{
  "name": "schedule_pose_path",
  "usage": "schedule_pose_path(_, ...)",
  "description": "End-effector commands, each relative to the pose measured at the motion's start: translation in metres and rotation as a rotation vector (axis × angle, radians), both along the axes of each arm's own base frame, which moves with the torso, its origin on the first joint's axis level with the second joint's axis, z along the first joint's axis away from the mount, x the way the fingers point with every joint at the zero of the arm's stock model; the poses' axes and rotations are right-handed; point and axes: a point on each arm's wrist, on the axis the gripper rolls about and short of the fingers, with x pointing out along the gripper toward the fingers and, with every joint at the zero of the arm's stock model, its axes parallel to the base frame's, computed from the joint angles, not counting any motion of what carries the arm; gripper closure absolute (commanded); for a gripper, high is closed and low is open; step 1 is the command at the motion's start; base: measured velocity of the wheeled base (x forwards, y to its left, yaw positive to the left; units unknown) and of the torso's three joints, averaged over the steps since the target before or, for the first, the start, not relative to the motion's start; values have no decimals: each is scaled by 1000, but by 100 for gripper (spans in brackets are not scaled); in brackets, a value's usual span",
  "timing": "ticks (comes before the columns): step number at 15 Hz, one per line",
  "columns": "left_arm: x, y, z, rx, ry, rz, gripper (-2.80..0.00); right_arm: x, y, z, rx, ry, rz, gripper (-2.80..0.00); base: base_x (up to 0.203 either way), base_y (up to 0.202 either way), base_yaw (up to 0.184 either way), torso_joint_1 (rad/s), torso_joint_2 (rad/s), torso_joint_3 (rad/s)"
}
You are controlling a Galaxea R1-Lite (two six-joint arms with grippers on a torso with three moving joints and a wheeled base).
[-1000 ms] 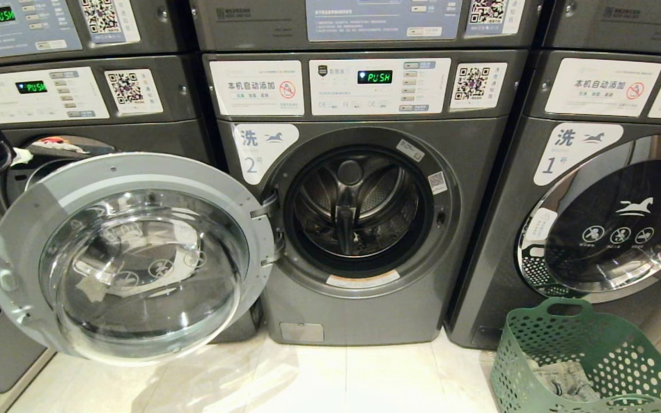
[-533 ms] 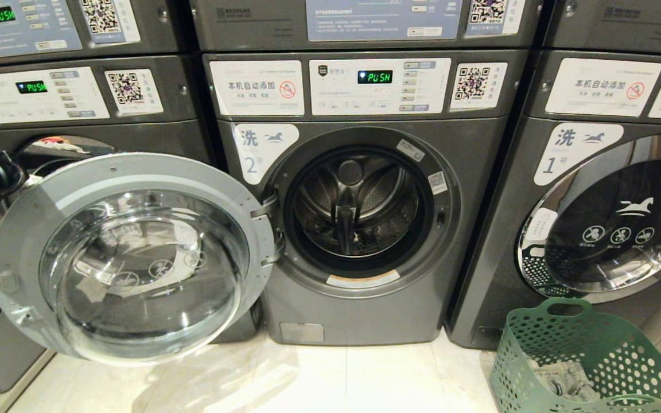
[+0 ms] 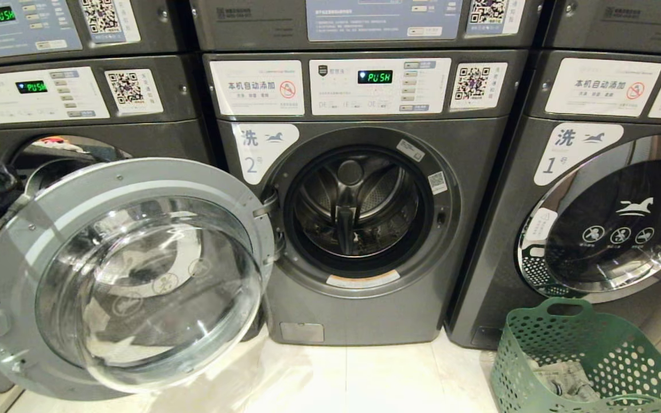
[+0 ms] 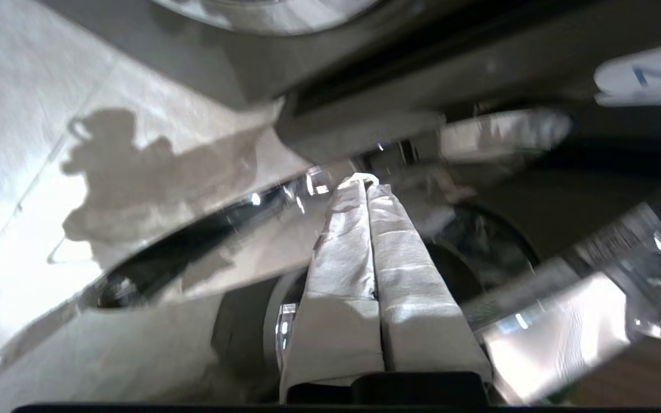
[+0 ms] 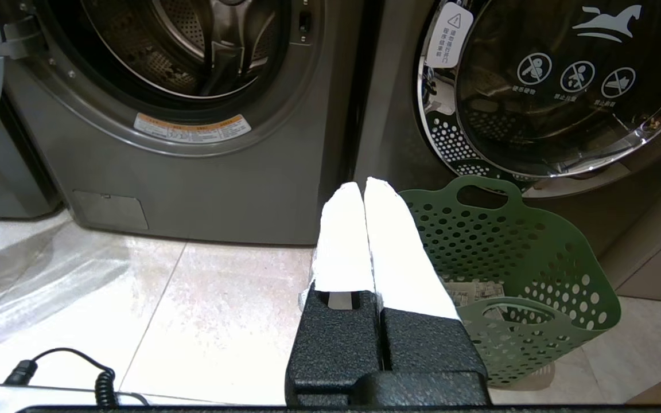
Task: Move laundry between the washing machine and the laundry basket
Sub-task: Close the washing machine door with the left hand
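The washing machine (image 3: 365, 229) marked 2 stands with its round glass door (image 3: 124, 275) swung wide to the left and its drum showing, while the green laundry basket (image 3: 583, 355) sits on the tiled floor (image 3: 365, 378) to the lower right, before the machine marked 1 (image 3: 606, 218), with pale grey laundry (image 3: 563, 381) lying in its bottom. The left end effector (image 4: 365, 183), fingers pressed together and holding nothing, is at the door's far left edge. The right end effector (image 5: 363, 186), likewise closed and empty, hangs low beside the basket.
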Motion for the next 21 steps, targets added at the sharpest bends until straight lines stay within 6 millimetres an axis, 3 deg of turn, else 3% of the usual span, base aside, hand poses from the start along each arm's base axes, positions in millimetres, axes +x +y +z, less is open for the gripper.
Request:
schedule_pose_path(1,-38,-32,33,-29,32,-34,0,0,0,0,2,2,0,0,0,0,0,0,0,0)
schedule_pose_path(4,-86,-84,67,-82,50,-161,0,0,0,0,5,2,-1,0,0,0,0,0,0,0)
schedule_pose_path(6,-111,-125,76,-98,80,-287,0,0,0,0,2,2,2,0,0,0,0,0,0,0)
schedule_pose_path(10,-154,-179,65,-129,174,-504,0,0,0,0,-1,-2,0,0,0,0,0,0,0,0)
schedule_pose_path(13,-180,-209,57,-143,220,-662,0,-5,1,18,-20,-43,29,0,0,0,0,0,0,0)
schedule_pose_path(14,-182,-215,54,-140,216,-699,0,-8,1,32,-21,-56,40,0,0,0,0,0,0,0)
schedule_pose_path(16,-167,-222,48,-135,188,-719,0,-3,1,63,-16,-5,56,0,0,0,0,0,0,0)
schedule_pose_path(18,-141,-229,37,-127,159,-729,0,21,2,95,5,103,82,0,0,0,0,0,0,0)
schedule_pose_path(21,-96,-245,18,-110,146,-737,0,73,6,130,67,278,250,0,0,0,0,0,0,0)
